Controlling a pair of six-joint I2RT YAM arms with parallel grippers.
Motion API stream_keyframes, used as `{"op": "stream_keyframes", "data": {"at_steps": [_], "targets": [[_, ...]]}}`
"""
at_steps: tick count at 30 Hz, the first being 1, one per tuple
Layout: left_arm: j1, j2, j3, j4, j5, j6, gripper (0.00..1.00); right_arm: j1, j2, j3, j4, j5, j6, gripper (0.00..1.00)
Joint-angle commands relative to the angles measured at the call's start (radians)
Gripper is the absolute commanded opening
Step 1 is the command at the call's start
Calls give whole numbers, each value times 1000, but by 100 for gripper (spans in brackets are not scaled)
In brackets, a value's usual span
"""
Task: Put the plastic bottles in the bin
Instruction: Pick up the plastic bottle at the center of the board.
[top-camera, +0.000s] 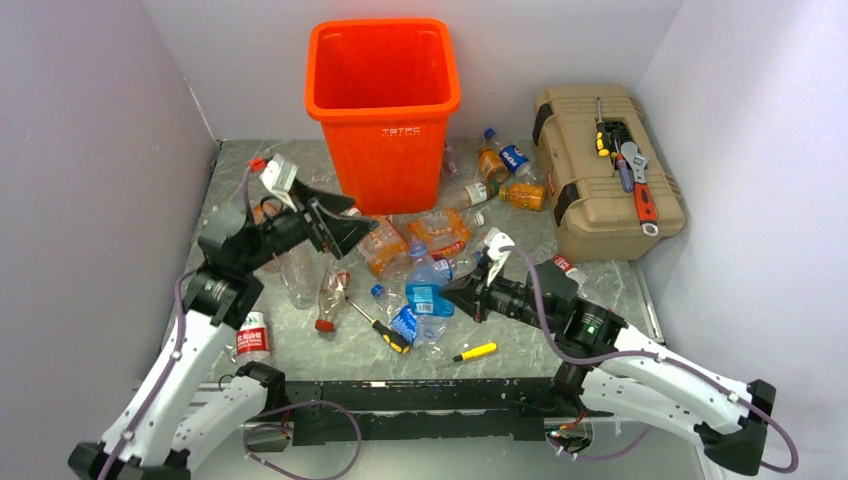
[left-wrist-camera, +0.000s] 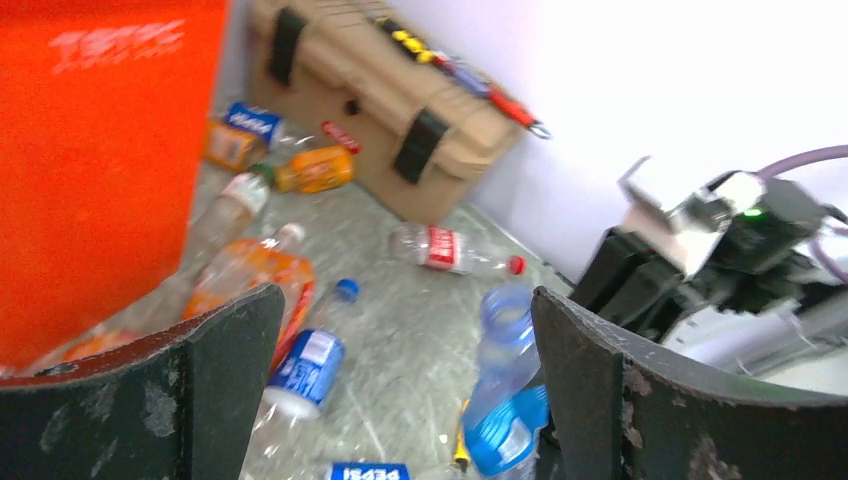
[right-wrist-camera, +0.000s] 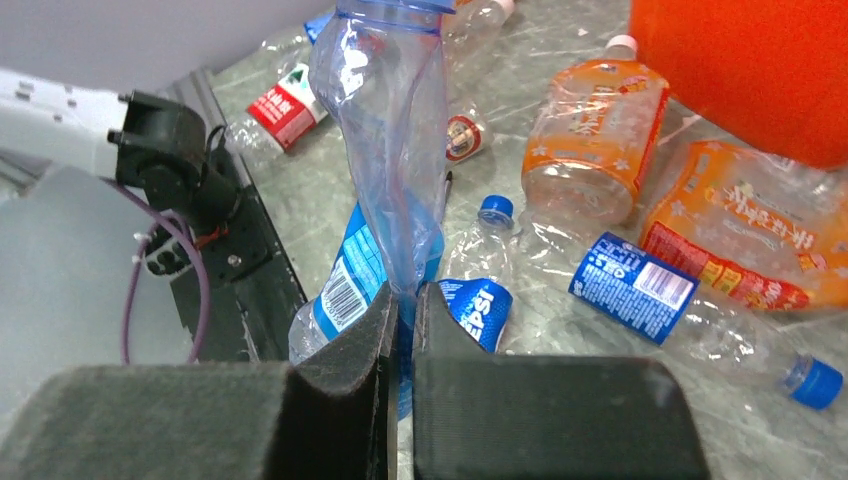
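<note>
The orange bin (top-camera: 383, 100) stands at the back centre. Several plastic bottles lie in front of it: orange ones (top-camera: 440, 232), blue-labelled ones (top-camera: 405, 322), and clear ones with red labels (top-camera: 253, 338). My right gripper (top-camera: 466, 296) is shut on a crushed blue-tinted bottle (right-wrist-camera: 385, 150) and pinches its lower part between the fingertips (right-wrist-camera: 405, 300). My left gripper (top-camera: 338, 232) is open and empty, above the bottles just left of the bin's front. In the left wrist view its wide gap (left-wrist-camera: 405, 330) frames a blue-labelled bottle (left-wrist-camera: 305, 362) and the blue bottle (left-wrist-camera: 505, 400) that the right gripper holds.
A tan toolbox (top-camera: 605, 170) with a wrench and screwdrivers on its lid stands at the back right. More bottles (top-camera: 500, 165) lie between it and the bin. Two yellow-handled screwdrivers (top-camera: 378, 323) (top-camera: 475, 351) lie near the front. Walls close in left, right and behind.
</note>
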Motion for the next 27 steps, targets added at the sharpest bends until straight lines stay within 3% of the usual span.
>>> {"op": "stream_keyframes", "data": {"at_steps": [1, 11, 20, 27], "targets": [[-3, 155, 121, 91, 338, 1, 99, 54, 41, 17, 185, 17, -117, 0], [-90, 262, 53, 193, 457, 1, 97, 74, 113, 25, 268, 13, -126, 0], [-92, 252, -73, 462, 534, -143, 97, 80, 141, -11, 345, 79, -85, 0], [-107, 210, -95, 465, 534, -120, 99, 82, 153, -42, 422, 131, -47, 0]]}}
